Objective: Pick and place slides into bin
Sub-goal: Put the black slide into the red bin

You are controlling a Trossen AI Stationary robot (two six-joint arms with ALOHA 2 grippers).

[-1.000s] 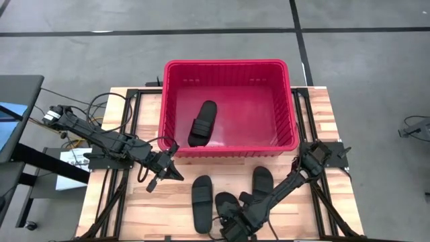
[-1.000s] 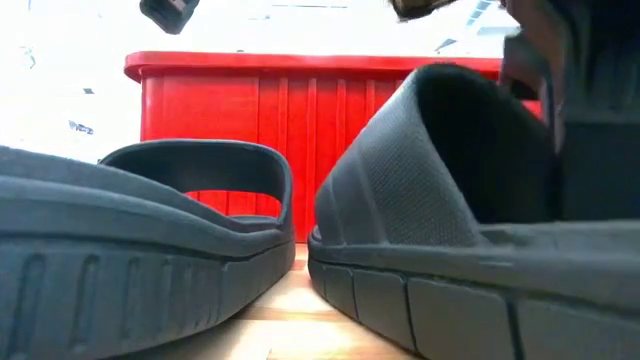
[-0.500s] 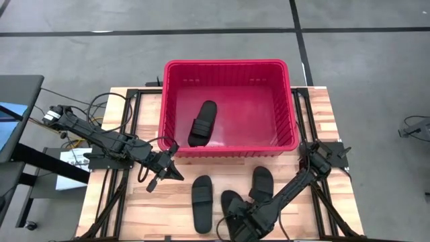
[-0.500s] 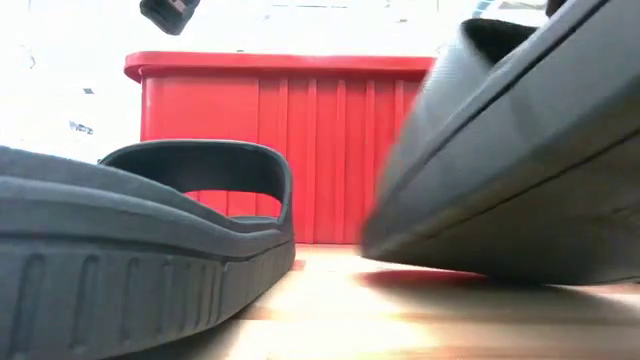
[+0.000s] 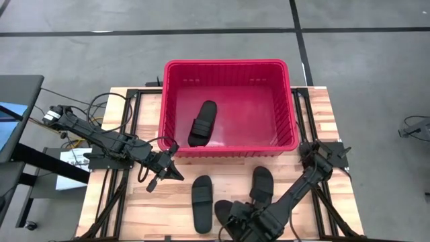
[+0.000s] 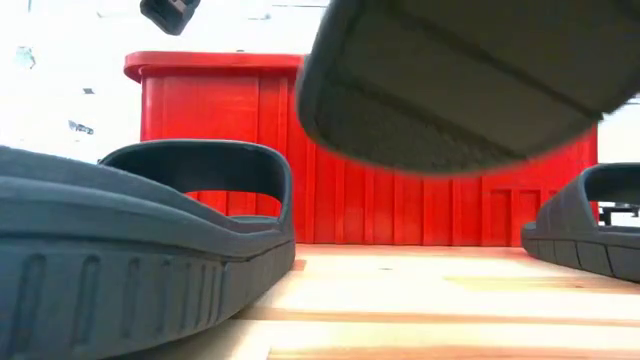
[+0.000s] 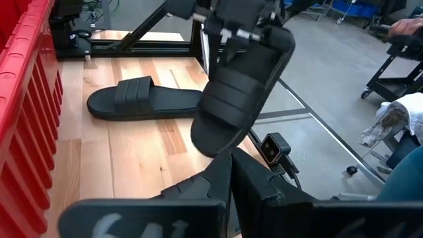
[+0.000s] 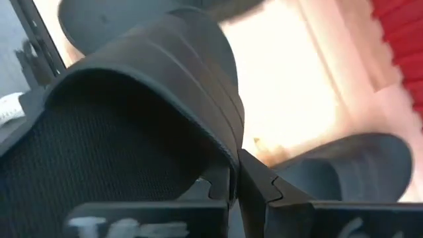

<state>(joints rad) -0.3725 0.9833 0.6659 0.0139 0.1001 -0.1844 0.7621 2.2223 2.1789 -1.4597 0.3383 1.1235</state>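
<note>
The red bin (image 5: pixel 289 107) stands at the table's far middle with one black slide (image 5: pixel 203 123) lying inside. Two slides lie flat on the table: one (image 5: pixel 201 203) near the front middle, one (image 5: pixel 262 183) to its right. My right gripper (image 5: pixel 236 216) is shut on a third table slide (image 7: pixel 241 92) at the front edge, lifted off the wood. The low view shows its sole (image 6: pixel 450 90) in the air. My left gripper (image 5: pixel 164 171) is shut and empty, by the bin's near left corner. My right gripper pinches the edge of the slide's strap (image 8: pixel 221 142) between its two fingers, coming from above. The slide is lifted clear of the table and hangs tilted below the gripper, one end (image 7: pixel 211 142) lowest and its sole (image 6: pixel 450 90) facing the near side.
Black frame rails (image 5: pixel 131 134) run along the table's left and right sides. Bare wood (image 5: pixel 168 208) lies left of the front slide. A grey table (image 5: pixel 13 101) stands off the left edge.
My right gripper has risen with the slide and drawn a little toward the table's near edge. The slide, which stood on the table a second ago, has tipped up and come clear of the wood, uncovering the slide behind it in the low view.
</note>
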